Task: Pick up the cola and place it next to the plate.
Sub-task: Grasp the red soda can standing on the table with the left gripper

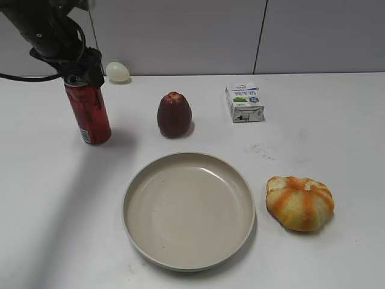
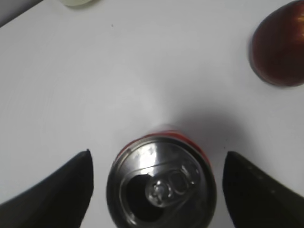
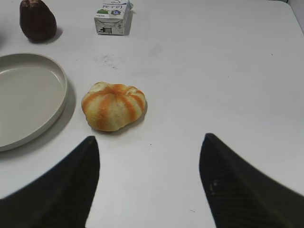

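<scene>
- Left hand (image 2: 156,190) open wide, fingers either side of cola (image 2: 161,183), not touching.
- Cola upright on bench (image 1: 337,120), at 10 o'clock from plate (image 1: 138,232).
- Right hand (image 3: 149,180) open, holding nothing.

— What carries everything here?

— A plain white table (image 1: 337,132), running back to a grey wall.

— What stands on it at the far left?

— The cola (image 1: 88,113), upright, its opened silver top visible in the left wrist view. Behind it, near the wall, lies a pale egg-shaped object (image 1: 117,71).

— And toward the middle?

— A dark red rounded fruit (image 1: 174,114), apart from the can on its right. Farther right sits a small white carton (image 1: 244,102) with green and blue print.

— Closer to the camera?

— The plate (image 1: 189,210), beige and bare inside. Just beside its right rim, not touching, rests an orange-striped bun (image 1: 299,203). A faint smudge (image 1: 260,149) marks the surface between carton and bun.
</scene>
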Motion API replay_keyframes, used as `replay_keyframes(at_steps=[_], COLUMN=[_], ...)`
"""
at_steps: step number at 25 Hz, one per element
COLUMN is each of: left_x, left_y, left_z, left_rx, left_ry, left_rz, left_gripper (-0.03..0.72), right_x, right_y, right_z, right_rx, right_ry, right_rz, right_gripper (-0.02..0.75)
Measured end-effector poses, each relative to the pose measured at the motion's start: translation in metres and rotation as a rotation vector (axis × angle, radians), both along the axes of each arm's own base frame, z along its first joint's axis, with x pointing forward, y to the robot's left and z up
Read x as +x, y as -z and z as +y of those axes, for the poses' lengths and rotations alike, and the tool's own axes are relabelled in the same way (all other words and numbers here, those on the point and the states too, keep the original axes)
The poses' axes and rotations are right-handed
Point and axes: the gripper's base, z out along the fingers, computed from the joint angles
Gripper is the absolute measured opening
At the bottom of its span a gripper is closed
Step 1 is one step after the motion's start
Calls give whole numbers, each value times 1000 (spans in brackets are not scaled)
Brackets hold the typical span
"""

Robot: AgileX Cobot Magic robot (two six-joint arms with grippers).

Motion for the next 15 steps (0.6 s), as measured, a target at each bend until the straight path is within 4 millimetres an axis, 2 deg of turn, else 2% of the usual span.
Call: replay_keyframes(at_steps=[6,9,11,15], left_x=[3,3,2,0], left_y=[14,14,15,13], left_z=[-1,-1,-1,-1], left_rx=[4,4,7,14], left_ry=[-1,-1,0,3], left_rz=[39,43,53,65], left_gripper=[642,587,521,522], right_x=[0,0,0,0], right_y=[0,0,0,0], right_z=[0,0,0,0], right_rx=[0,0,0,0], right_ry=[0,0,0,0], right_rz=[0,0,0,0], right_gripper=[532,532,532,532])
